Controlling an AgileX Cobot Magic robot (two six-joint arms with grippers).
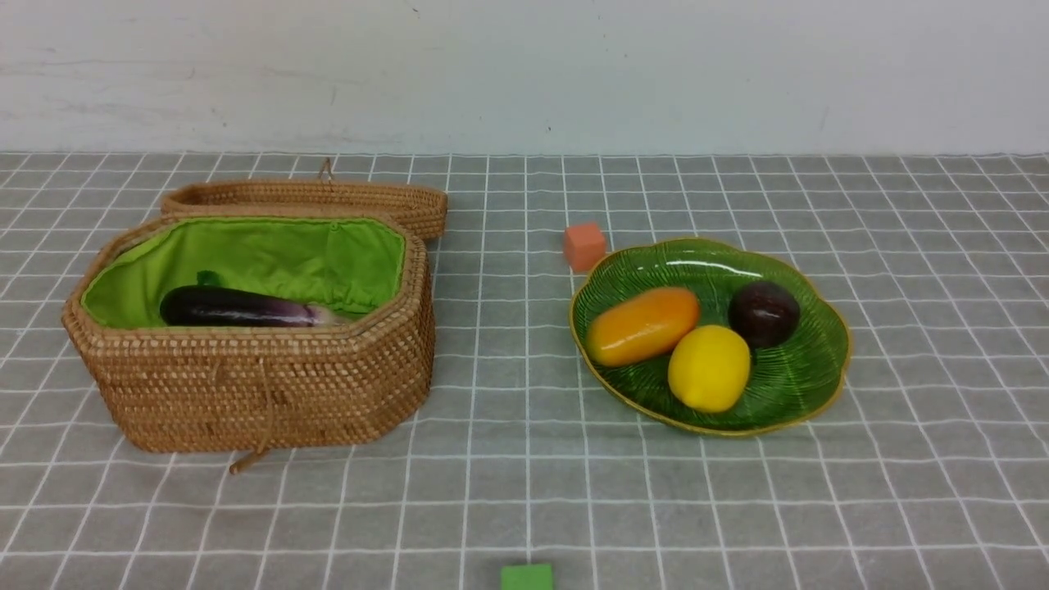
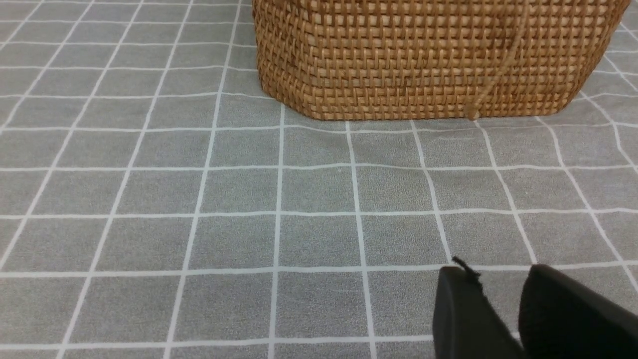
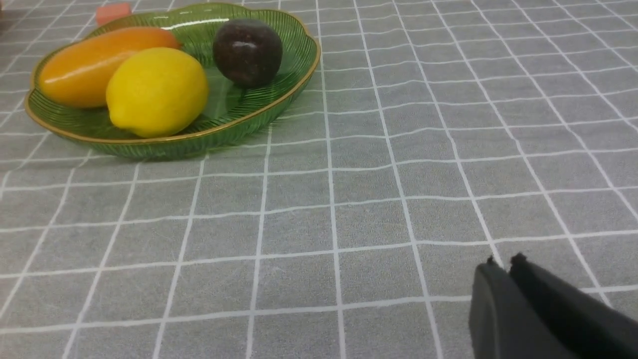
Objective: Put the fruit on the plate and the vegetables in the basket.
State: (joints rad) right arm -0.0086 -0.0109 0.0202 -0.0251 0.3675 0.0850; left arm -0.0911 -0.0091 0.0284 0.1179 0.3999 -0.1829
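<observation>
The wicker basket (image 1: 262,385) stands open at the left, its lid (image 1: 311,201) lying behind it. Inside lies the purple eggplant (image 1: 238,309), with a bit of green leaf (image 1: 209,279) behind it; the carrot and radish are hidden. The green plate (image 1: 819,385) at the right holds the mango-like fruit (image 1: 642,325), the lemon (image 1: 709,368) and the maroon fruit (image 1: 764,313). My left gripper (image 2: 498,271) is empty and slightly open above the cloth, in front of the basket (image 2: 423,60). My right gripper (image 3: 504,262) is shut and empty, well off from the plate (image 3: 199,144).
A small orange cube (image 1: 584,247) sits just behind the plate's far left rim. A small green cube (image 1: 527,577) lies at the cloth's near edge. A grey checked cloth covers the table, and a white wall stands behind it.
</observation>
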